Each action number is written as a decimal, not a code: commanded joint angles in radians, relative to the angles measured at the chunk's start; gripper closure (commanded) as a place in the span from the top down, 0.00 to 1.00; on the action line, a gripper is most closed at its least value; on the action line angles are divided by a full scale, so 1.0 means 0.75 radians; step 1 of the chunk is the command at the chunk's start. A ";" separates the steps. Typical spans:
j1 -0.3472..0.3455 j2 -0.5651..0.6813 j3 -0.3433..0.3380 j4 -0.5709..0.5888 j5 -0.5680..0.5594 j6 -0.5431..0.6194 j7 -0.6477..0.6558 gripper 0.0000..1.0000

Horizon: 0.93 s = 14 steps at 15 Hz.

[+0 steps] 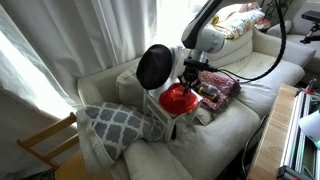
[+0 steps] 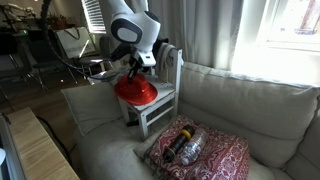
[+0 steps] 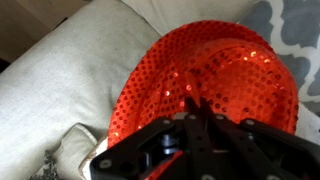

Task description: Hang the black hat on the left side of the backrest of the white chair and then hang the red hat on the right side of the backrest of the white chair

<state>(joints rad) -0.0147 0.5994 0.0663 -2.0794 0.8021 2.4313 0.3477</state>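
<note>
The gripper [image 3: 197, 106] is apparently clamping the red hat [image 3: 220, 65] for lifting. The black hat [image 1: 155, 66] is occupying the white chair's [image 2: 178, 72] backrest.

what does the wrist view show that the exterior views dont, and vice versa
Only the wrist view: the sequins on the red hat, seen close up, with the hand apparently closed on it. Only the exterior views: the black hat hung on the white chair, the arm, and a red patterned bundle. Both: the red hat, the hand, the pale sofa.
</note>
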 commanded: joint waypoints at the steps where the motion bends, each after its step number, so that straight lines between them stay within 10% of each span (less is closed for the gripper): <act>1: -0.034 -0.020 -0.076 0.038 -0.021 -0.178 0.076 0.01; 14: -0.091 -0.128 -0.214 0.062 -0.015 -0.272 0.102 0.01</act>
<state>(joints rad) -0.0602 0.5119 -0.1062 -2.0413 0.7850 2.2620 0.4402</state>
